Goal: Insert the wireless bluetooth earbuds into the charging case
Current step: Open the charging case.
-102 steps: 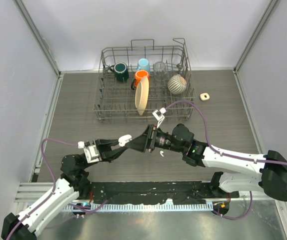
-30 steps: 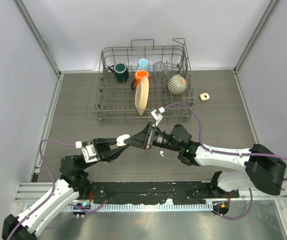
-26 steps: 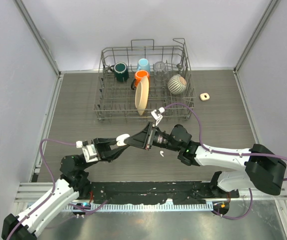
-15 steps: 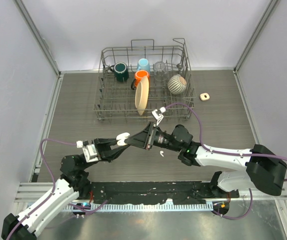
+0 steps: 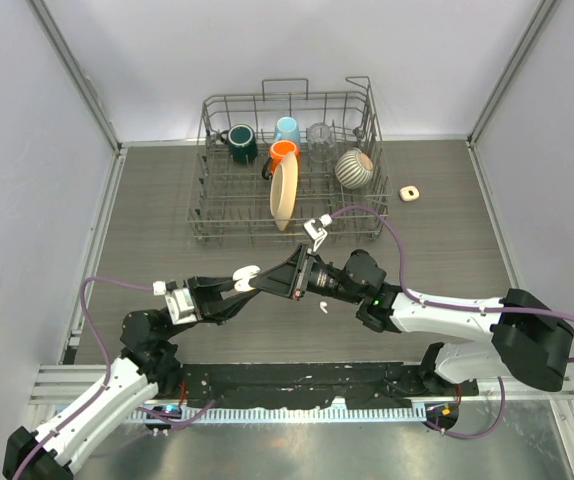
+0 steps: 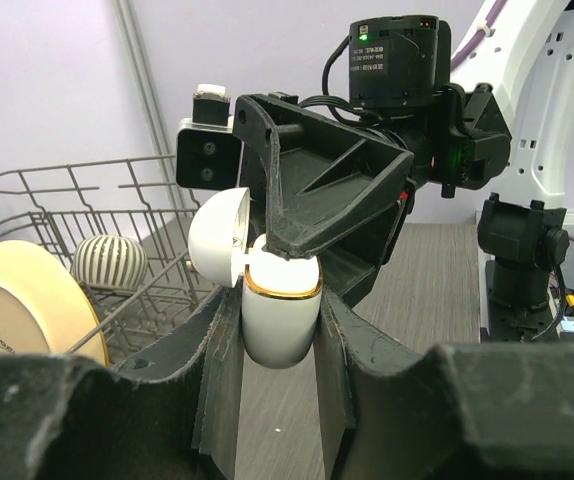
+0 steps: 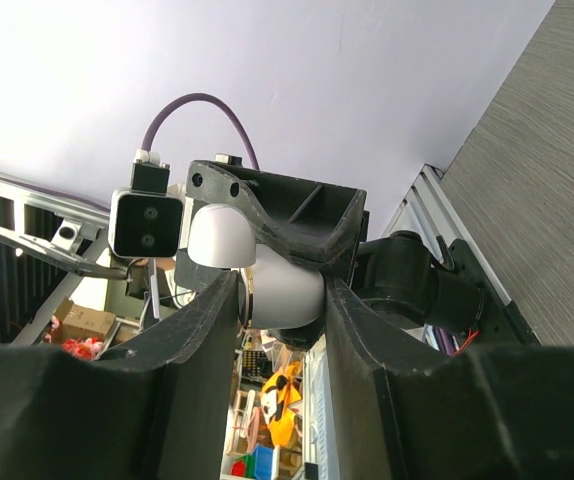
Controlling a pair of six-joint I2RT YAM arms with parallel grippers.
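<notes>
- Charging case (image 5: 245, 272) hangs above the table (image 5: 157, 200), just left of the middle of the top view, where we see the two arms meet tip to tip.
- From the left wrist we find the left gripper (image 6: 279, 305) clenched on the case. Its two fingers (image 6: 223, 370) press the white body from either side, with the gold-rimmed mouth facing up. The lid (image 6: 217, 235) is swung open toward the left of the frame.
- The right gripper (image 6: 270, 245) reaches in from above in that view, one dark finger touching the case at its rim beside the hinge.
- From the right wrist, the case fills the gap between the right gripper's fingers (image 7: 207, 330). They squeeze it.
- We cannot see into the sockets, so we cannot tell whether any bud sits inside.
- One earbud (image 5: 320, 307) lies on the table just below the right wrist, near the lower middle of the top view.
- A dish rack (image 5: 199, 180) holding a cream plate (image 5: 284, 195) and an orange mug (image 5: 284, 152) fills the upper middle. A small beige case (image 5: 409, 192) lies to its right, well apart from both grippers.
</notes>
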